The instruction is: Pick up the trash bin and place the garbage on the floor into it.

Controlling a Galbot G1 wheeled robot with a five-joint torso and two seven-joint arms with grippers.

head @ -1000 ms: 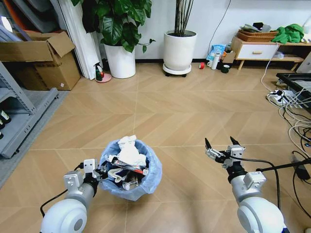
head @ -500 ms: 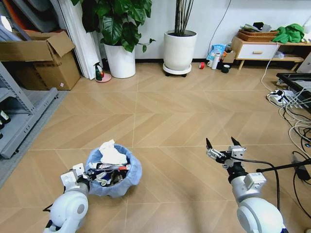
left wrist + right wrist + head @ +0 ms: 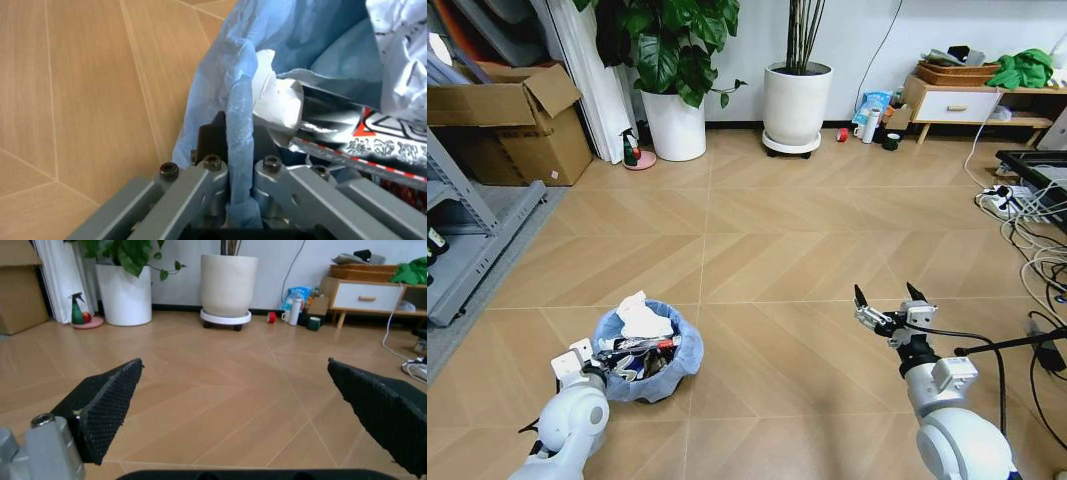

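Blue-lined trash bin (image 3: 647, 350) full of garbage (image 3: 642, 320) | left gripper (image 3: 233, 175) clamped on its rim | right gripper (image 3: 890, 297) spread apart above floor (image 3: 777, 250)

Ahead of you, two white plant pots (image 3: 674, 125) (image 3: 796, 103) stand against the far wall. A cardboard box (image 3: 512, 120) sits left beside grey shelving (image 3: 467, 240). At right you have a low wooden cabinet (image 3: 967, 102) and tangled cables (image 3: 1027, 230).

Right gripper (image 3: 233, 405), black pads (image 3: 110, 395) wide apart, above the floor (image 3: 220, 390).
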